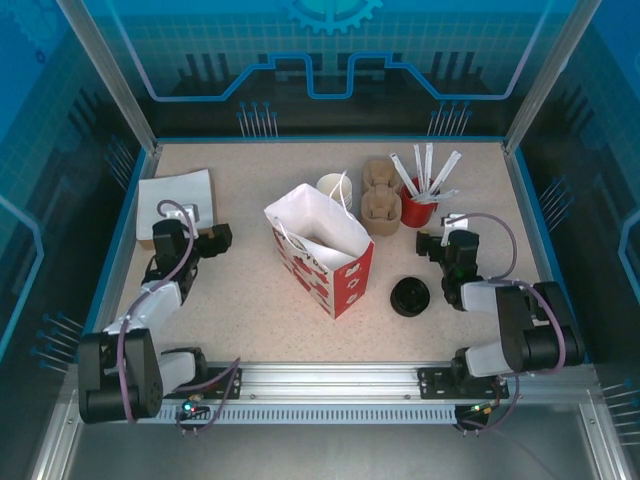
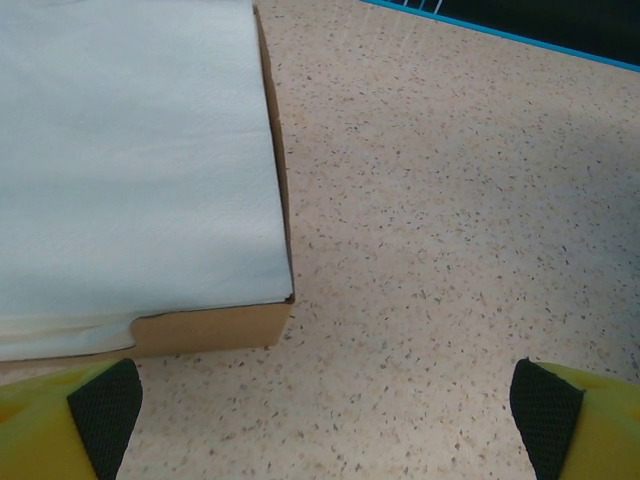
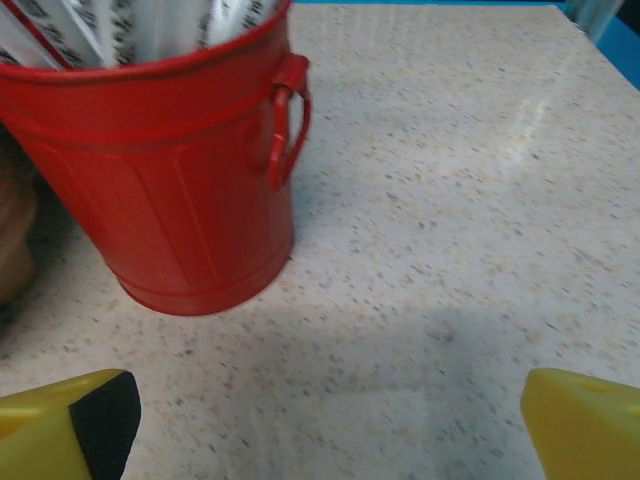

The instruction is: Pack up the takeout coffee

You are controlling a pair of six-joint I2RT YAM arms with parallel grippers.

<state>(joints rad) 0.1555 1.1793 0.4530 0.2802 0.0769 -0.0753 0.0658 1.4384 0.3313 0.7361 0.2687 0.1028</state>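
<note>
The takeout coffee is out of view. A white paper bag with a red-patterned lower part point(image 1: 325, 258) stands open in the middle of the table. My left gripper point(image 1: 212, 238) point(image 2: 325, 420) is low over the table left of the bag, open, with bare tabletop between its yellow fingers point(image 2: 100, 410). My right gripper point(image 1: 432, 243) point(image 3: 325, 425) is right of the bag, just in front of the red bucket, also open and holding nothing. Its fingers point(image 3: 95, 425) stand wide apart.
A brown box of white napkins point(image 1: 175, 198) point(image 2: 130, 160) lies at the left. Behind the bag stand cream-rimmed cups point(image 1: 335, 187), brown pulp cup carriers point(image 1: 380, 197) and a red bucket of wrapped sticks point(image 1: 418, 208) point(image 3: 160, 170). Black lids point(image 1: 410, 297) sit front right.
</note>
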